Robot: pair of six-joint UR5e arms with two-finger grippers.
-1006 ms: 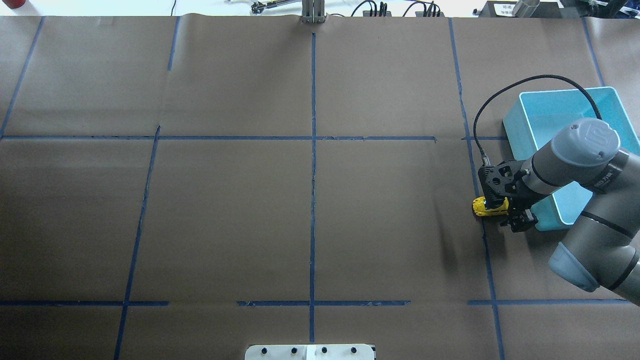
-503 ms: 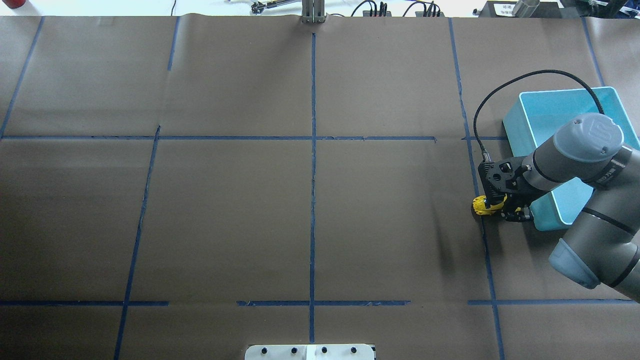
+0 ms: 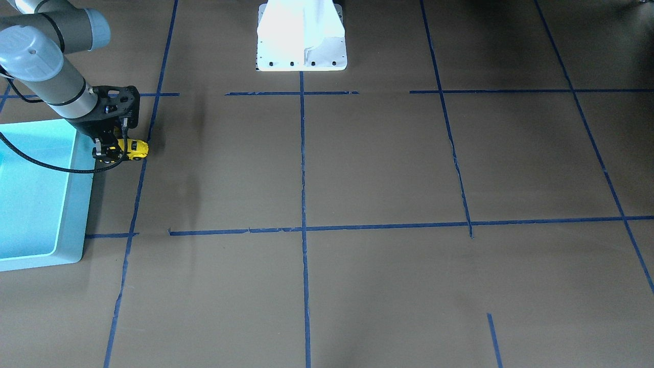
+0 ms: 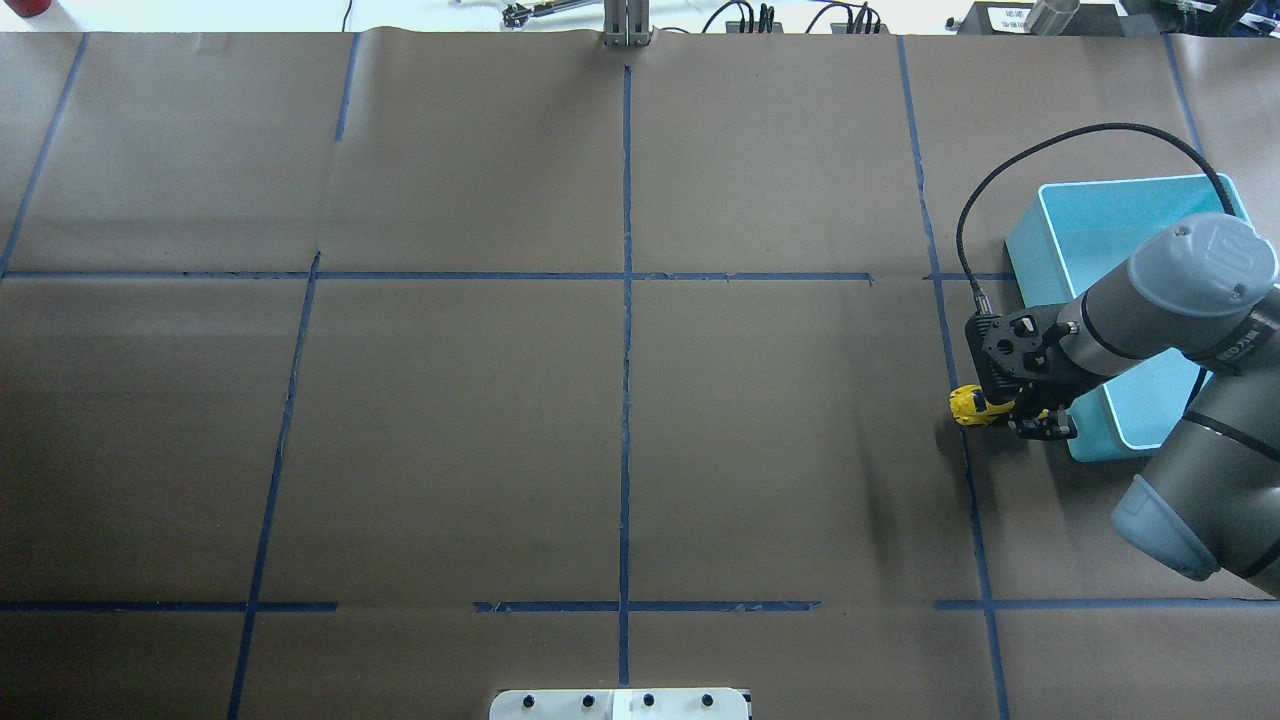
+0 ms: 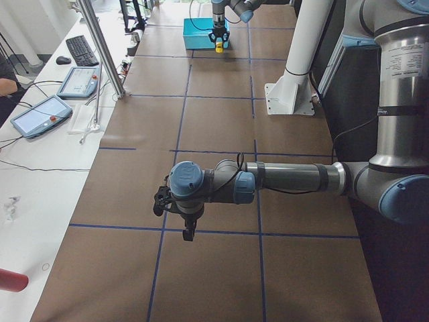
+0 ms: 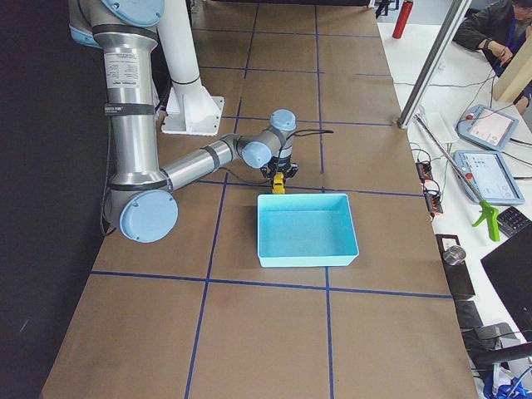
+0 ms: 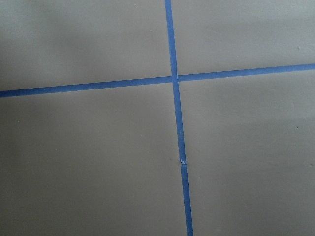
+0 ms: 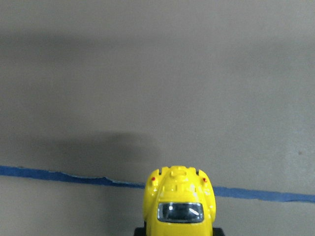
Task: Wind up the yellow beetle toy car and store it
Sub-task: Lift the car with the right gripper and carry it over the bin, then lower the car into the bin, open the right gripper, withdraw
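Note:
The yellow beetle toy car [image 4: 966, 405] is held in my right gripper [image 4: 1005, 415], just left of the blue bin, over a blue tape line. The gripper is shut on its front half and the tail sticks out to the left. In the front-facing view the car [image 3: 135, 149] sits low over the table, in the gripper [image 3: 115, 151]. The right wrist view shows its yellow roof and a dark window [image 8: 179, 204] above brown paper. Its wheels are clear of the table. My left gripper [image 5: 188, 231] hangs over the table's other end, and I cannot tell whether it is open or shut.
The light blue bin [image 4: 1030, 262] stands right of the car, open-topped, nothing visible inside; it also shows in the front-facing view [image 3: 84, 204]. The white robot base [image 3: 301, 36] is at the near middle edge. Brown paper with blue tape lines covers the table.
My right wrist has risen a little, with only a slight sideways shift. The car stays gripped at almost the same spot.

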